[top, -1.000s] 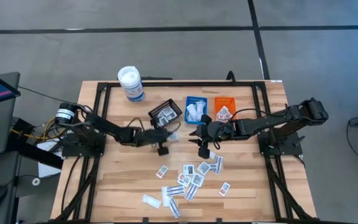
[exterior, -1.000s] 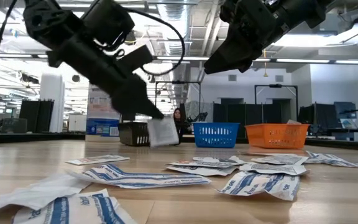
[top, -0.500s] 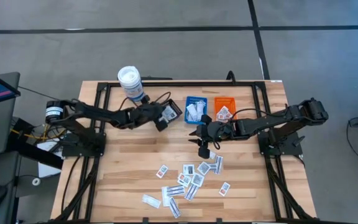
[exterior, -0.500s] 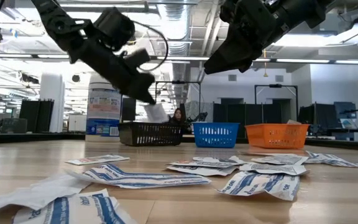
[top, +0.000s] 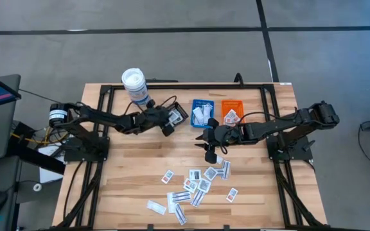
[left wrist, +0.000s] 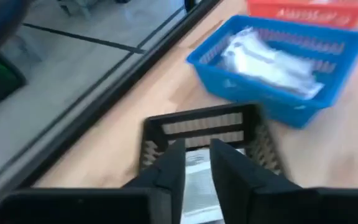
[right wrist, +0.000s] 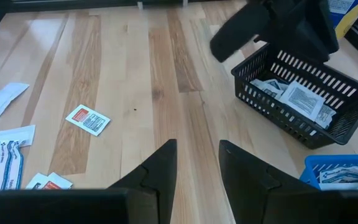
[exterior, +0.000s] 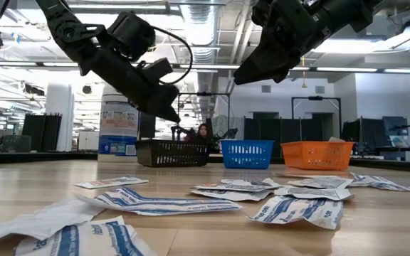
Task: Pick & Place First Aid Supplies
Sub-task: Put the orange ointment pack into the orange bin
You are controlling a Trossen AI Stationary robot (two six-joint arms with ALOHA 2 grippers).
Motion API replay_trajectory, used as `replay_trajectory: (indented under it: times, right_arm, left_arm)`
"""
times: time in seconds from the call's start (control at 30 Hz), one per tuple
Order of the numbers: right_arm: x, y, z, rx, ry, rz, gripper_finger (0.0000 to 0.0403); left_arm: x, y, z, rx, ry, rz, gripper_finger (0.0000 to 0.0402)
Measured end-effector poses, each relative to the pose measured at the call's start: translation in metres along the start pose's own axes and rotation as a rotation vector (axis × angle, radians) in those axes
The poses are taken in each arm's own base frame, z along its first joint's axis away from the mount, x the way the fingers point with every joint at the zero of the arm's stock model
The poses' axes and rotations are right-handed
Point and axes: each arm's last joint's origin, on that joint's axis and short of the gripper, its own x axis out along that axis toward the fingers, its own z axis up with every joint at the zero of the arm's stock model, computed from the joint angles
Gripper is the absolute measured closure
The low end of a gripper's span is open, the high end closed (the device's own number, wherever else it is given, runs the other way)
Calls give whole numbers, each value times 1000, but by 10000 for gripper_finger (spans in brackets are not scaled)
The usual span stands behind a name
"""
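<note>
The left gripper (top: 169, 122) is seen at centre-left of the high view, poised directly over the black basket (top: 171, 116), its two dark fingers (left wrist: 169, 171) parted by a narrow gap with nothing pinched between them; in the left wrist view a white printed packet (left wrist: 197, 180) is seen lying in the basket right below that gap. The right gripper (top: 209, 146) hangs just right of centre in the high view, above bare wood, with its fingers (right wrist: 160, 165) parted to a moderate gap and nothing held. The relation that the next move is judged to turn on is this: the remaining packets (top: 196, 183) lie scattered in the lower middle of the high view, toward the bottom edge from both grippers, and the right gripper is clearly the nearer, being close to the upper edge of the pile, while the left would have to travel back from the basket. The pile's spread runs roughly across the frame, with single packets turned at varied angles. The packets are thin, flat, slightly crinkled paper rectangles, white with blue or red print, seen lying limp on the pale planked wooden tabletop (top: 127, 173). The black basket is of open plastic mesh; beside it stand a blue basket (top: 202, 113) and an orange basket (top: 232, 111) of the same slotted make, each already holding packets.
</note>
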Motion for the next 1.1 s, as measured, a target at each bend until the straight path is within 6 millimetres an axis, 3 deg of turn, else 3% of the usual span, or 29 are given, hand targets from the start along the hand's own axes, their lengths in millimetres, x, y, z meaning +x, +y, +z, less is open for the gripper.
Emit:
replay_trajectory:
  times: [0.13, 0.3, 0.57, 0.77, 0.93, 1.1]
  right_arm:
    - [0, 0, 0, 0, 0, 0, 290]
    - [0, 0, 0, 0, 0, -1, 290]
    - [0, 0, 0, 0, 0, 0, 290]
    - [0, 1, 0, 0, 4, 25, 290]
    - [0, 1, 0, 0, 4, 40, 290]
    - [0, 1, 0, 1, 2, 40, 290]
  left_arm:
    - [-11, -24, 4, -55, -41, -238, 315]
    - [-38, -66, 3, -56, -39, -605, 314]
    - [-93, -118, -10, 8, -4, -885, 305]
    - [-114, -128, -46, -45, 147, -870, 271]
    - [-110, -135, -71, 3, 204, -783, 240]
    - [-104, -144, -82, 62, 180, -777, 231]
